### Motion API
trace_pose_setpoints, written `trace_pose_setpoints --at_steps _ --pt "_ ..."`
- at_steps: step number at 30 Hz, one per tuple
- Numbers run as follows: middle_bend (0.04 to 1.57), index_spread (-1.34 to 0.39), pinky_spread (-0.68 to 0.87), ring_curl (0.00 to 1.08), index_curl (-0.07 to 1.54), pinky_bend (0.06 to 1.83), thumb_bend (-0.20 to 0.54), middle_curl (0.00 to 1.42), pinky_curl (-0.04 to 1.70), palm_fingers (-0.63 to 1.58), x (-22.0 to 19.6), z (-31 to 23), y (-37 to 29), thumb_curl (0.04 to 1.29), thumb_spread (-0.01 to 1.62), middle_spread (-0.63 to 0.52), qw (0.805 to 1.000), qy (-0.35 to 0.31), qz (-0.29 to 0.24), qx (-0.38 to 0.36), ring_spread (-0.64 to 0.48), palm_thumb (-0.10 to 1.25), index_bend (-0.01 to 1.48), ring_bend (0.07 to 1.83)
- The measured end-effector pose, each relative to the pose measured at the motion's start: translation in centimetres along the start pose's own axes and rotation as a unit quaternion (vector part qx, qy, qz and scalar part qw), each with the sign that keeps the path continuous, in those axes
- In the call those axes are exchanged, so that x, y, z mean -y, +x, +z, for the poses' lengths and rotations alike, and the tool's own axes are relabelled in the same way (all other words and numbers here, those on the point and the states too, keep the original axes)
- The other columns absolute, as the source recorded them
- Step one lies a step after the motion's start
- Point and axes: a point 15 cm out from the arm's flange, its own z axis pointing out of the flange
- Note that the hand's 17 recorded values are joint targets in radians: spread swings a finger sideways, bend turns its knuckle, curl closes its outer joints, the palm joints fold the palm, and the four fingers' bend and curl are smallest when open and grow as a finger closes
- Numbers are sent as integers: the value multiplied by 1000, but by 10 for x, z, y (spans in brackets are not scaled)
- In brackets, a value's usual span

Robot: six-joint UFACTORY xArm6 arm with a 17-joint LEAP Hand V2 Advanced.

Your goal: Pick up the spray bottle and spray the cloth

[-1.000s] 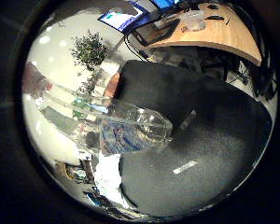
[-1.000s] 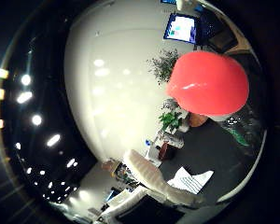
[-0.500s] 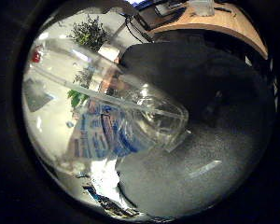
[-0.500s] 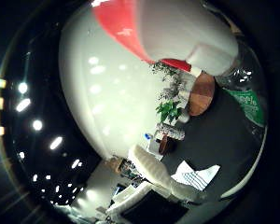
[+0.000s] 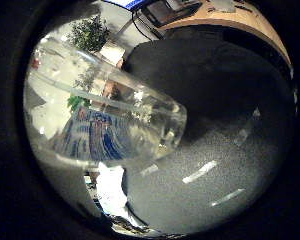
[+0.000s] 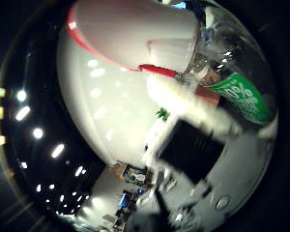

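Note:
The spray bottle is close against my palm. Its clear body (image 5: 105, 130) with a blue label fills much of the little finger side view, its base over the dark grey table top (image 5: 205, 190). The thumb side view shows its white and red spray head (image 6: 135, 34), clear neck and green label (image 6: 241, 99). A blurred white and black finger of my right hand (image 6: 188, 145) curls in just below the neck and trigger. The white cloth shows in the little finger side view, below the bottle.
A wooden desk (image 5: 240, 25) with a monitor stands beyond the table. A potted plant (image 5: 90, 32) stands by the white wall. The white cloth lies by the table's edge. Ceiling lights (image 6: 43, 133) show in the thumb side view.
The bottle has grown larger in both views as my palm closed on it. The finger that lay stretched out far from the spray head now curls in beside the bottle's neck.

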Motion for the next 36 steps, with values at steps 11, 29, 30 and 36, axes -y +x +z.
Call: trace_pose_setpoints --at_steps 11,29,30,36 --pt "1207 -369 -321 599 673 1362 9 754 478 1253 -6 8 -22 645 810 -256 999 -8 0 45 -238 977 1021 1367" --pt "1320 -288 -286 641 690 1350 -21 782 620 1181 -4 -15 -45 921 297 -187 998 -37 -38 36 -219 1081 1166 1426" --pt "1322 -287 -287 642 688 1348 -19 781 625 1179 -4 -18 -46 928 287 -187 998 -41 -44 32 -220 1079 1169 1425" --pt "1326 -285 -290 646 682 1332 -21 777 651 1179 0 -55 -65 953 256 -185 992 -68 -102 -14 -219 1072 1180 1425"
